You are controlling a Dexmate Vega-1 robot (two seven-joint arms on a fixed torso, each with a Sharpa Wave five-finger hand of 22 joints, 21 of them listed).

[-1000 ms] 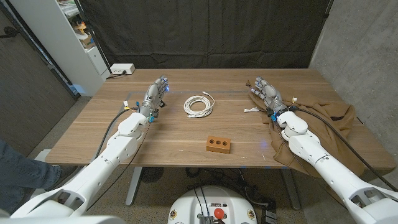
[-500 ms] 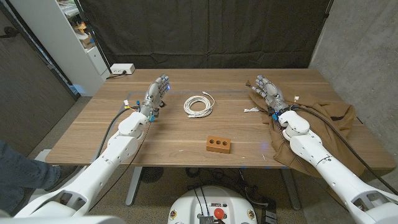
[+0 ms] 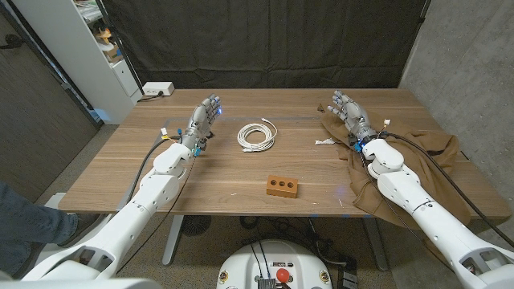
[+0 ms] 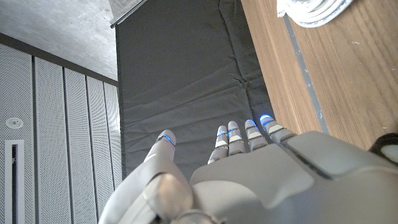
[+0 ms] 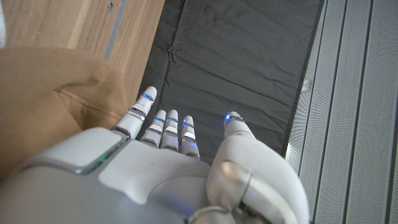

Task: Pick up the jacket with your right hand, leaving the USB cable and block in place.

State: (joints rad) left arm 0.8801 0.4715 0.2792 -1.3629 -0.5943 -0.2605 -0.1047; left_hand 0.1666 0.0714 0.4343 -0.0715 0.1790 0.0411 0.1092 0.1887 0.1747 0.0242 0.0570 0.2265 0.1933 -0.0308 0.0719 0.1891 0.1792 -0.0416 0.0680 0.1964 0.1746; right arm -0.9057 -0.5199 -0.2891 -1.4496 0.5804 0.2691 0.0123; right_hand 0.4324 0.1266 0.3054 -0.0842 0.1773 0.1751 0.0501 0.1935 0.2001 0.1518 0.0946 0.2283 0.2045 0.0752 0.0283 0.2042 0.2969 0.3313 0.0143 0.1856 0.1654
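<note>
A brown jacket [image 3: 426,152] lies crumpled on the table's right side and hangs over the right and front edges. My right hand [image 3: 351,115] is over its far left corner, fingers stretched out and apart, holding nothing; the right wrist view shows the hand [image 5: 168,155] beside the brown cloth [image 5: 50,93]. A coiled white USB cable [image 3: 257,135] lies at the table's middle, and its coil [image 4: 317,12] also appears in the left wrist view. A brown block with three holes [image 3: 282,186] sits near the front edge. My left hand [image 3: 203,120] stands left of the cable, fingers extended, empty.
A white power strip [image 3: 157,89] sits at the table's [image 3: 225,172] far left corner. A small white tag [image 3: 324,143] lies by the jacket's left edge. A shelf unit [image 3: 104,48] stands at the back left, and a black curtain hangs behind the table.
My right hand has moved slightly up over the jacket's corner. The left hand, cable and block have stayed put.
</note>
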